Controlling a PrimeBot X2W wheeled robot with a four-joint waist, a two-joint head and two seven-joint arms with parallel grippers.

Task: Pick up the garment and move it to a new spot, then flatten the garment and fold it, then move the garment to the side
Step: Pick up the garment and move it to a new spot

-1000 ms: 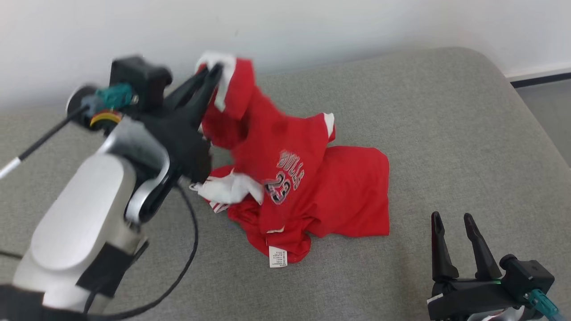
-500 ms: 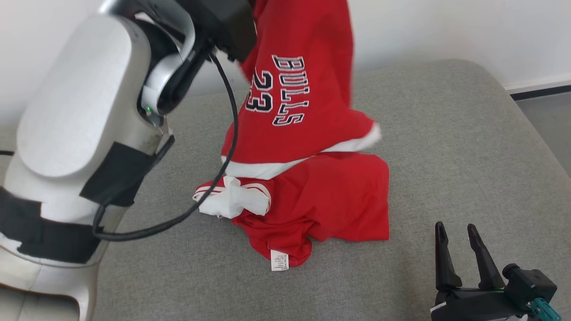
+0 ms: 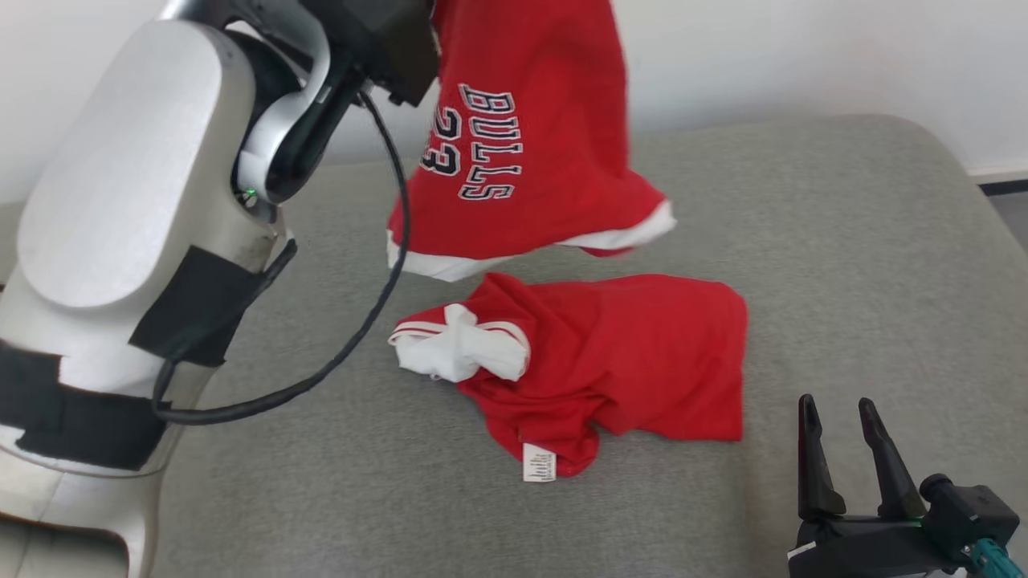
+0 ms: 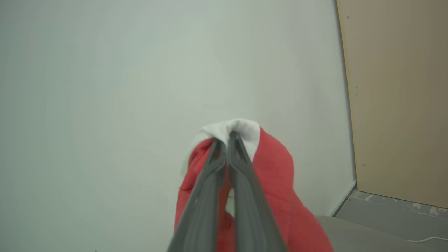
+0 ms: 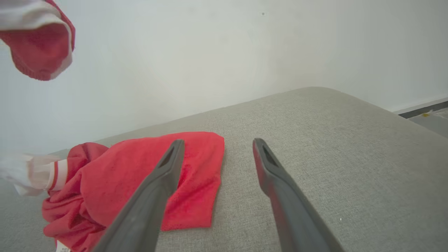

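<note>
Red knit garment (image 3: 522,160), white-trimmed hem, "BULLS 23" lettering sideways, hangs limp in the air over the grey woven cushion (image 3: 843,241). Left gripper (image 4: 226,136) is pressed together, pinching the garment's white edge at the top. Pale left forearm (image 3: 120,201) and looped black cable (image 3: 377,281) block the cushion's left part in the head view. Second red cloth piece (image 3: 642,345) lies crumpled on the cushion below, with a bunched white end (image 3: 458,353) and a small white label (image 3: 539,463). Right gripper (image 3: 835,401) has fingers spread, holding nothing, low right, near that piece. Plain white wall (image 3: 803,56) behind.
</note>
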